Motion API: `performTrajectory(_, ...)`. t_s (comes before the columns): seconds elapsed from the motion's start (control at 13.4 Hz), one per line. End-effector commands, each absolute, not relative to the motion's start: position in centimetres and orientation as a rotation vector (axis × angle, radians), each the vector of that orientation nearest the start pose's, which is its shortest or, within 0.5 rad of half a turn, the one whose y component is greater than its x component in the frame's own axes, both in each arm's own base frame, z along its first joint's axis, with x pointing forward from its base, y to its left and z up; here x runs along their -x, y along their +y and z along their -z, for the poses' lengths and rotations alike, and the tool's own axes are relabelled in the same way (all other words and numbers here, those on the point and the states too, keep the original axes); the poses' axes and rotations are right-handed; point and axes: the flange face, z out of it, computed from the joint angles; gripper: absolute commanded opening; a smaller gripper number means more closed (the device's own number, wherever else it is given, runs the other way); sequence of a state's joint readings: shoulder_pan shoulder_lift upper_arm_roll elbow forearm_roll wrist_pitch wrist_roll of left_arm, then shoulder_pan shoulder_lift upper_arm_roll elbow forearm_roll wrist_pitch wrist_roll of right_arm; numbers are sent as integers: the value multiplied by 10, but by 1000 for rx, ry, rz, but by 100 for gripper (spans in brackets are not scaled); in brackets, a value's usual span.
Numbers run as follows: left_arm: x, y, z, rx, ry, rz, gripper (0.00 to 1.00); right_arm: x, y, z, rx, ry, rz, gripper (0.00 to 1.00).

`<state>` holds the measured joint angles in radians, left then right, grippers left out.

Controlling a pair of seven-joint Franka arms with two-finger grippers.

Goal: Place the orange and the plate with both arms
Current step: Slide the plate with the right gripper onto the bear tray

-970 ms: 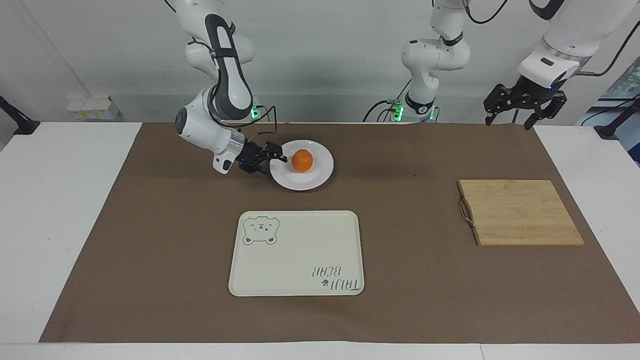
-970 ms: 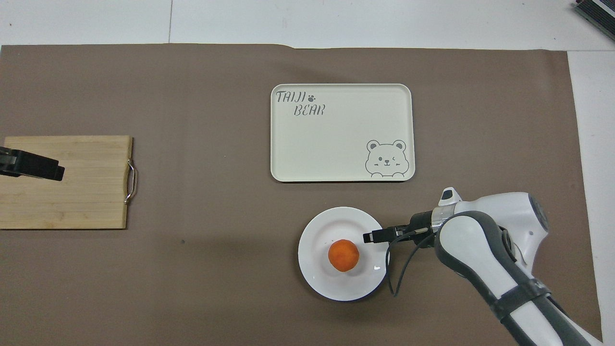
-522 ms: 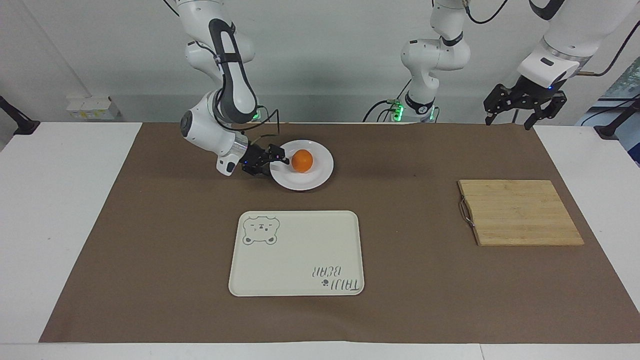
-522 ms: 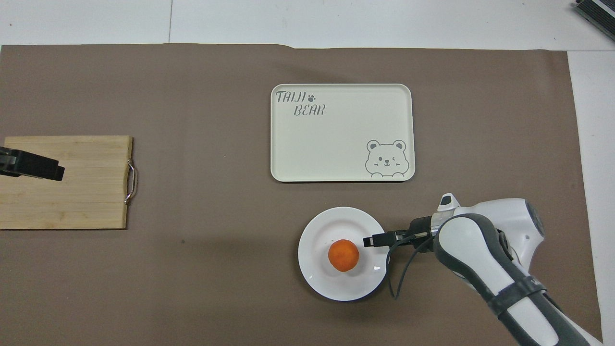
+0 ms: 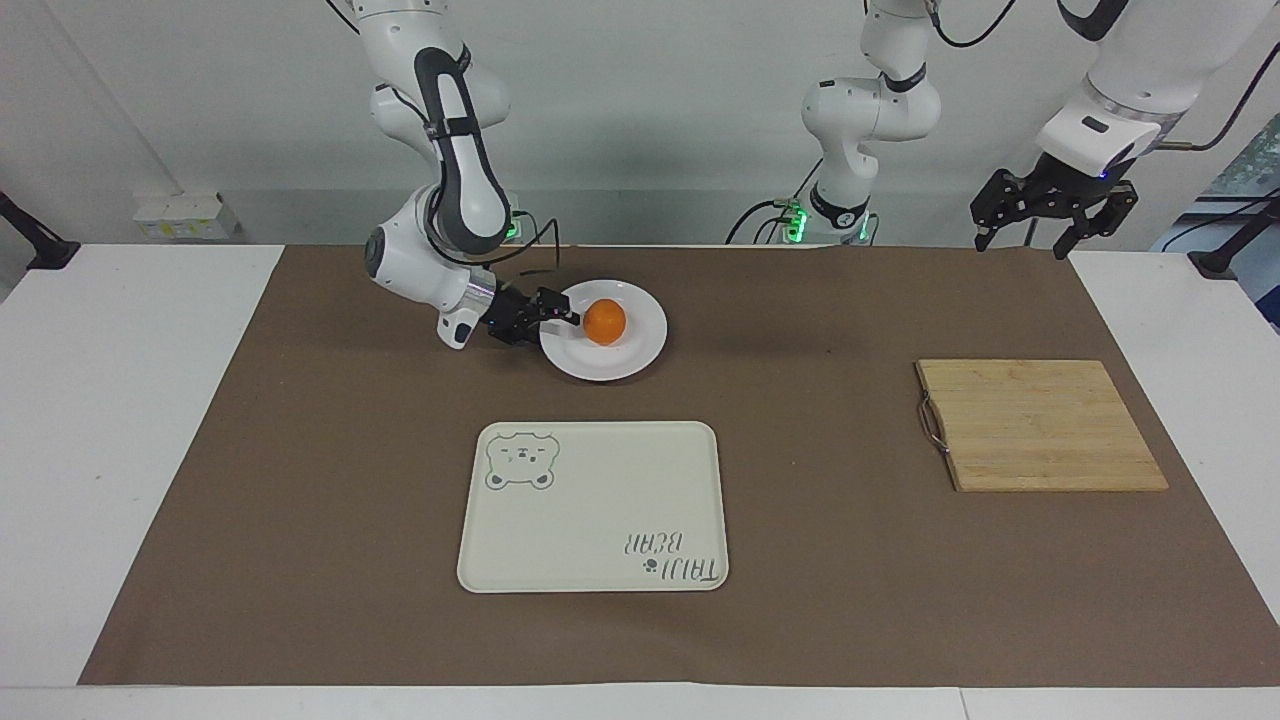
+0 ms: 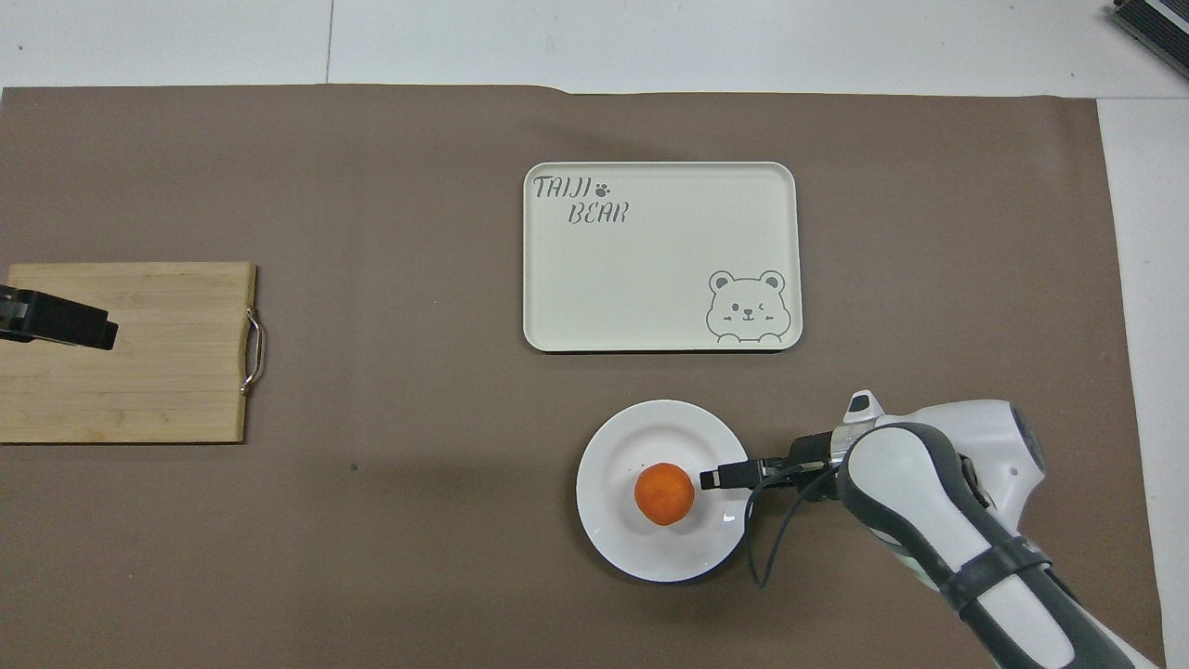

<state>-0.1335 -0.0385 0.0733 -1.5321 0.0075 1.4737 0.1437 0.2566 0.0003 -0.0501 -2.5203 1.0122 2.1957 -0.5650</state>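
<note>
Underneath, brown mat (image 5: 300,480) on white table (image 5: 110,420)

Bright orange (image 5: 605,321) on glossy plain white plate (image 5: 640,350).
Cream tray (image 5: 600,500) printed with grey-green bear face and lettering; pale striped bamboo board (image 5: 1040,425) with metal handle; brown mat (image 5: 300,500) over white table (image 5: 120,420); white arms banded dark grey, black grippers.

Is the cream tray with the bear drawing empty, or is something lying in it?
Empty. The bear tray shows only its printed bear and lettering; the orange sits on the white plate, nearer to the robots.
</note>
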Motion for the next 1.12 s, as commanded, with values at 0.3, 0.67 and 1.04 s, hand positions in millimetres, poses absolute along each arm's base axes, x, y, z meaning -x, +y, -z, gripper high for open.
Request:
performTrajectory(0.3,-531,-29,-659,3101,321,-23,100,-414,116,-267,2371,7,-178,0)
performTrajectory(0.67,-531,-29,-659,3101,321,-23,100,-421,116,-268,2371,-12,-161,0)
performTrajectory(1.04,-531,-29,-659,3100,323,-19,100,-443,98,-288,2314,-76,-97,0)
